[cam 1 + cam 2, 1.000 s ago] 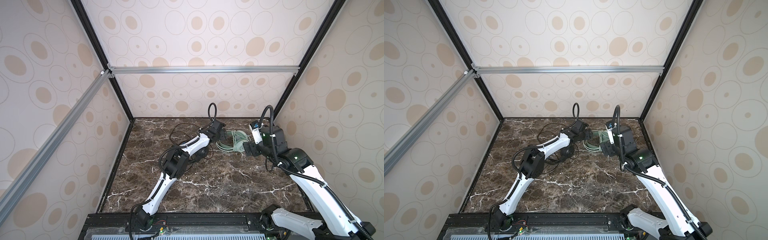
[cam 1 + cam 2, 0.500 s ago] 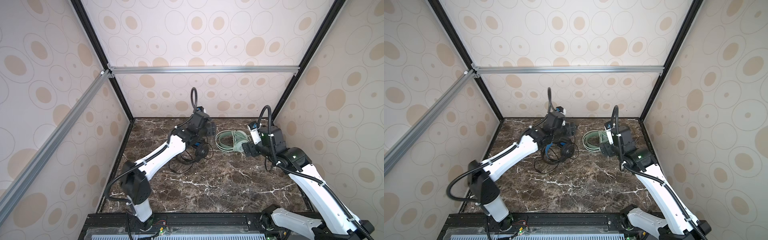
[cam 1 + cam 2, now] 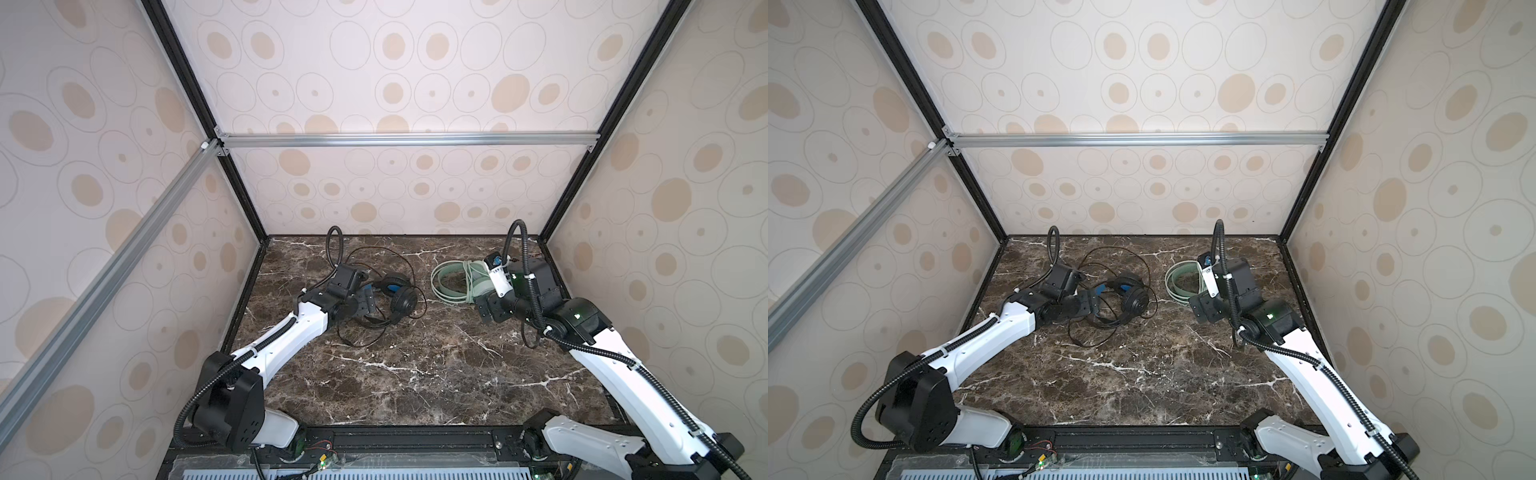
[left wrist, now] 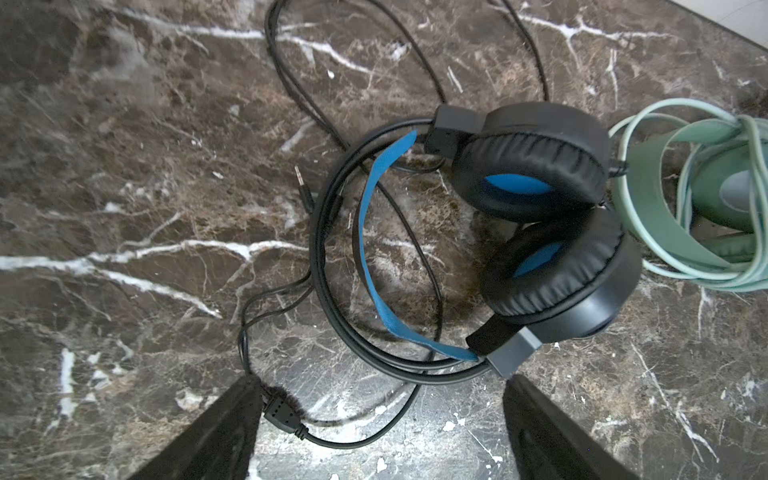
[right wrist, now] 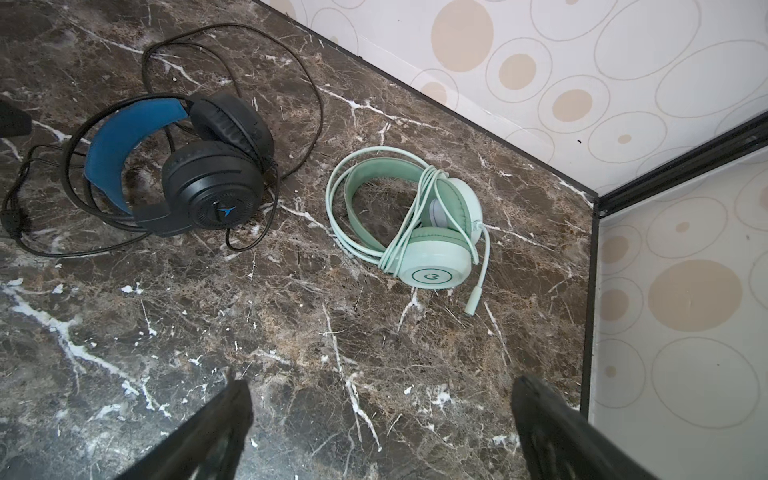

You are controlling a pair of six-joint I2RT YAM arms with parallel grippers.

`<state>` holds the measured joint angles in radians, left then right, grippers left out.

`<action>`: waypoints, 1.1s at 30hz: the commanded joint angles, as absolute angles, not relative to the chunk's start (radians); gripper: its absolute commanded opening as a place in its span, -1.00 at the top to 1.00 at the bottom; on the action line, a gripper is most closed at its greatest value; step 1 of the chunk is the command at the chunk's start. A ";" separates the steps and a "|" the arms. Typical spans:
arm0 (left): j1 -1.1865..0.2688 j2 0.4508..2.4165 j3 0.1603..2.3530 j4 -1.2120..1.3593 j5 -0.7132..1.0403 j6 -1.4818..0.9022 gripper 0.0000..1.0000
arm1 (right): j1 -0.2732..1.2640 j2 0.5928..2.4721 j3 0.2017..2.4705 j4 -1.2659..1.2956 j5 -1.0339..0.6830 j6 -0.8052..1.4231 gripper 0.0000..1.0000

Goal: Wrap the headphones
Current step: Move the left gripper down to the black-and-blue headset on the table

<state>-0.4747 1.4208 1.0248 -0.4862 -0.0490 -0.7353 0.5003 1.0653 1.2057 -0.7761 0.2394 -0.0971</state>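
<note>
While hovering low over the dark marble table (image 3: 415,374), left gripper (image 3: 368,301) spread wide, nothing clamped between the jaws. From the left wrist: both black fingers (image 4: 216,436) well apart, the small moulded junction (image 4: 282,415) of the thin black cord (image 4: 242,349) touching one fingertip but not pinched. Just beyond, black headphones (image 4: 540,208) lying on the table's left half, ear cups folded close together, blue inner headband (image 4: 363,249) curving away from them. Cord loose (not wound at all), sprawled in wide loops around the headset and toward the back wall, plug (image 4: 304,189) bare on the stone. Likewise wide open and empty, right gripper (image 3: 490,309), poised over bare marble near the right rear corner. Ahead of it, mint-green headphones (image 5: 432,232) resting on the table, clear of the fingers, pale cord (image 5: 409,212) coiled along the band and looped across the cups, a short stalk (image 5: 478,286) with a thickened tip jutting out beside one cup. Between the two headsets, a strip of bare table, neither touching the other.
</note>
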 commanded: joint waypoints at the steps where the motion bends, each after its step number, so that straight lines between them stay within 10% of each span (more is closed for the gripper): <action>1: -0.469 1.419 0.987 -0.430 -0.055 -0.847 -0.82 | 0.509 1.043 1.181 -0.771 0.234 -0.082 -0.99; 23: -0.469 1.698 1.007 -0.279 -0.075 -1.051 -0.59 | 0.509 1.008 1.118 -0.714 0.202 -0.072 -0.99; 33: -0.470 1.848 1.087 -0.291 -0.069 -1.051 -0.19 | 0.509 0.995 1.092 -0.696 0.202 -0.080 -0.99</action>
<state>-0.4721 1.8004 1.0496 -0.2813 -0.0616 -1.0351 0.5037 1.0142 1.1046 -0.7097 0.2020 -0.0784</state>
